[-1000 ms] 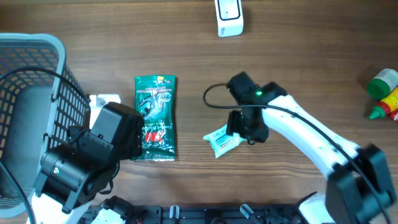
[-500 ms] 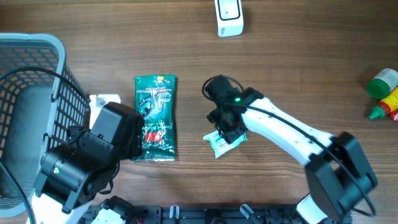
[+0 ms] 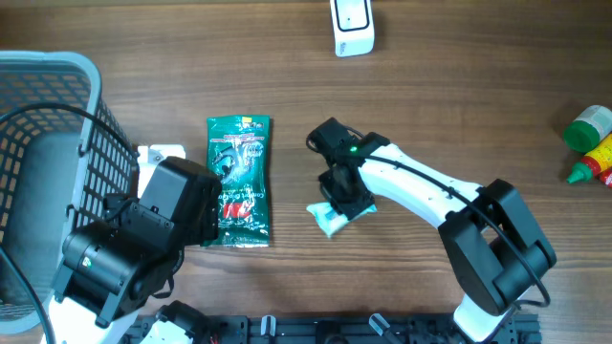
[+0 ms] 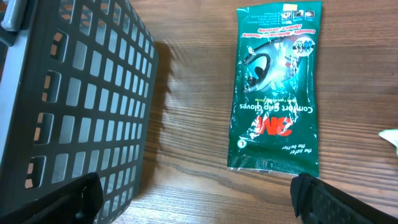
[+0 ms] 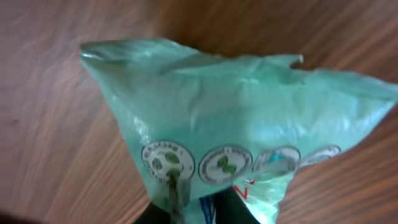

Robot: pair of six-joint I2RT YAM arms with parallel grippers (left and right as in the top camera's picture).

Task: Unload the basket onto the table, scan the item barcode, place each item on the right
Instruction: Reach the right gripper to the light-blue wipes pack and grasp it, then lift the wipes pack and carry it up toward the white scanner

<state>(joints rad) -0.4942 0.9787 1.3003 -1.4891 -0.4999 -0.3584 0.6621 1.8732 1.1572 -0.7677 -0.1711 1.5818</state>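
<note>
Wooden table carries basket, glove packet, mint pouch, scanner, bottles.

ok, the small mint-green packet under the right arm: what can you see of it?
The small mint-green packet is a thin, glossy plastic sachet. It is crinkled, and the right wrist view shows a row of round printed emblems with red and blue print below them. It sits at an angle on the wooden table, right of the 3M glove pack and apart from it. The right gripper is on top of it and appears to pinch it.

Brown wood-grain table fills every view; soft, even light.
</note>
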